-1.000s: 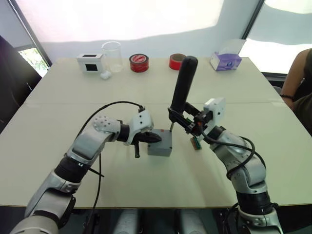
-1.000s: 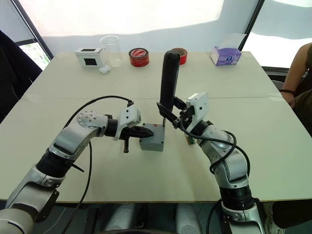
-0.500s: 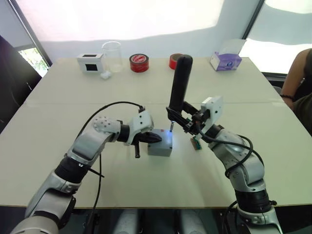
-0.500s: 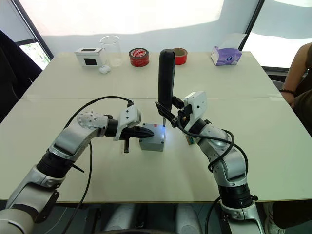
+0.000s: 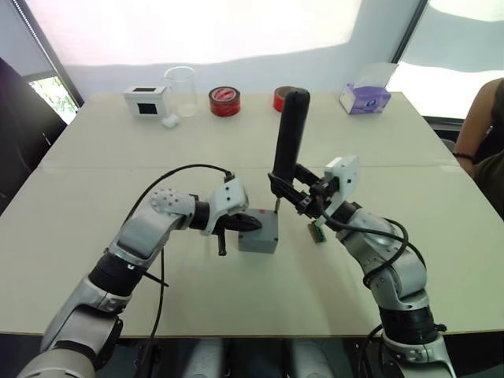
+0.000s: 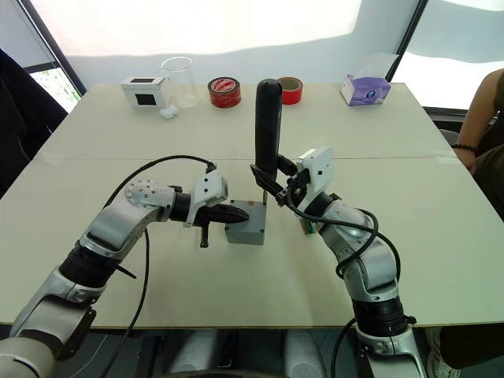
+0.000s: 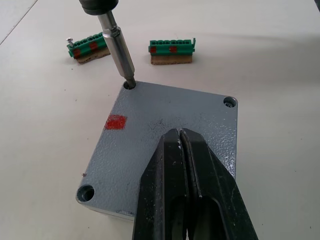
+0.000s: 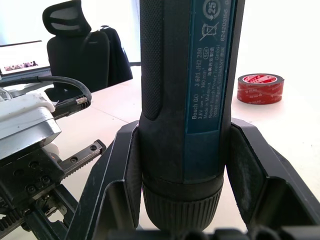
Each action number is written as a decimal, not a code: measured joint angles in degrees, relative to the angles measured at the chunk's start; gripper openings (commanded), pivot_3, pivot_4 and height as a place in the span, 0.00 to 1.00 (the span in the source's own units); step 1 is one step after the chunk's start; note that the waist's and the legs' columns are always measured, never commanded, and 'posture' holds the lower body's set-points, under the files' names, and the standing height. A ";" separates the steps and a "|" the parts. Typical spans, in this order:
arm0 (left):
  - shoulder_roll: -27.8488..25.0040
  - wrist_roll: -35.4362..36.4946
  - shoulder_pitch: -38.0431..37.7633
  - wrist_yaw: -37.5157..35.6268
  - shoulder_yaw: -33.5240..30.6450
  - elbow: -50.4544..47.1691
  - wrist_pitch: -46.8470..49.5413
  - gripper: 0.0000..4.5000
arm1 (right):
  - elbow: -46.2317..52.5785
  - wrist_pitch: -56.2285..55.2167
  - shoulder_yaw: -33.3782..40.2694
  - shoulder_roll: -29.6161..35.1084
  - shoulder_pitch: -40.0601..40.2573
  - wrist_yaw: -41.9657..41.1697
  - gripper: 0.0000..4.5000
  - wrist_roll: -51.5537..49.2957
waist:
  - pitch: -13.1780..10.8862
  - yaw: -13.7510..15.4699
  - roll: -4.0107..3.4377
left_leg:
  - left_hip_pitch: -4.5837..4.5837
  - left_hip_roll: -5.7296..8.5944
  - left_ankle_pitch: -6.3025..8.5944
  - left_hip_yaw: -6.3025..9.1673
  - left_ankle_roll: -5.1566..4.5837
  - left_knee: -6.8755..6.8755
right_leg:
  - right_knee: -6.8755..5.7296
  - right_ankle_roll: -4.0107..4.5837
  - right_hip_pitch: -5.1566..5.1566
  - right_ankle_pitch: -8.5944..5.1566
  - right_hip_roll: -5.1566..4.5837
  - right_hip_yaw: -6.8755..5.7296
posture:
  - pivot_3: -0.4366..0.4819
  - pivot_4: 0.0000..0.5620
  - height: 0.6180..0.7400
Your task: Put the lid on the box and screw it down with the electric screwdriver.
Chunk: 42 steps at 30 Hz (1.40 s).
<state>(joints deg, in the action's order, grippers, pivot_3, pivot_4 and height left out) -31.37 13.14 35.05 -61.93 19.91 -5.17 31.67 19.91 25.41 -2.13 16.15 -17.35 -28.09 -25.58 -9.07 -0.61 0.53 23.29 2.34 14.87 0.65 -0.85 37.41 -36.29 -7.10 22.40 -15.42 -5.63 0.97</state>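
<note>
The grey box (image 5: 257, 242) stands mid-table with the lid (image 7: 150, 115) lying on it; a red mark (image 7: 115, 122) shows on the lid. My left gripper (image 7: 180, 134) is shut, its tips resting on the lid's top. In my right gripper (image 8: 185, 170) the electric screwdriver (image 5: 290, 138) is held upright, the gripper shut on its lower body. Its metal bit (image 7: 117, 47) comes down into the lid's far corner screw hole (image 7: 129, 84). No light shows at the tip.
Along the far edge stand a white box with a black window (image 5: 146, 101), a clear beaker (image 5: 181, 90), two red tape rolls (image 5: 224, 101), and a purple tissue box (image 5: 364, 98). Green terminal blocks (image 7: 171, 48) lie just right of the box. A person's arm (image 5: 484, 134) is at the right edge.
The screwdriver has tilted more upright and its bit has stayed in the corner hole. The white light at its tip, lit half a second ago, is now off. The left gripper has not moved.
</note>
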 measured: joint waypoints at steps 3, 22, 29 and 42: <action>0.06 0.00 -0.01 0.00 -0.01 0.00 0.00 0.00 | 0.10 0.03 0.39 -0.51 -0.63 0.09 0.39 -0.46 | 0.00 -0.03 0.00 | 0.00 0.00 -0.01 0.00 0.02 -0.09 | 0.03 0.00 0.03 0.00 0.00 0.00 | 0.48 0.27 1.00; 6.72 6.15 -0.71 8.16 -9.44 -1.08 4.29 0.00 | -0.14 46.30 18.23 17.69 -29.94 19.07 0.39 -27.08 | -0.30 1.04 -0.16 | 1.20 0.05 -0.12 0.12 0.17 0.02 | 0.06 0.06 1.06 0.09 -0.27 -0.14 | 0.48 0.27 1.00; -1.17 17.09 -0.08 0.65 -13.25 -8.51 15.33 0.00 | -15.58 66.63 21.46 31.99 -18.76 16.70 0.39 -25.26 | -0.43 0.36 -0.36 | 1.25 0.11 -0.06 -0.20 0.03 -0.16 | 0.19 0.06 1.20 0.08 -0.26 0.01 | 0.48 0.27 1.00; -4.38 15.58 -2.10 -1.17 -5.01 -16.77 12.33 0.00 | -26.51 66.61 15.44 41.35 -12.79 11.37 0.39 -22.76 | -0.46 -0.03 -0.43 | 1.13 -0.03 -0.06 -0.25 0.02 -0.04 | 0.14 0.03 1.07 0.08 0.03 0.04 | 0.48 0.27 1.00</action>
<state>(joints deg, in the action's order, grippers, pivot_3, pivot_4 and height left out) -35.76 28.72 32.95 -63.09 14.89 -21.93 44.00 -6.59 92.02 13.32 57.50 -30.15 -16.71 -48.34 -9.53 -0.64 0.10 24.42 2.31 14.81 0.41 -0.83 37.37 -36.15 -7.08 23.47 -15.34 -5.60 1.01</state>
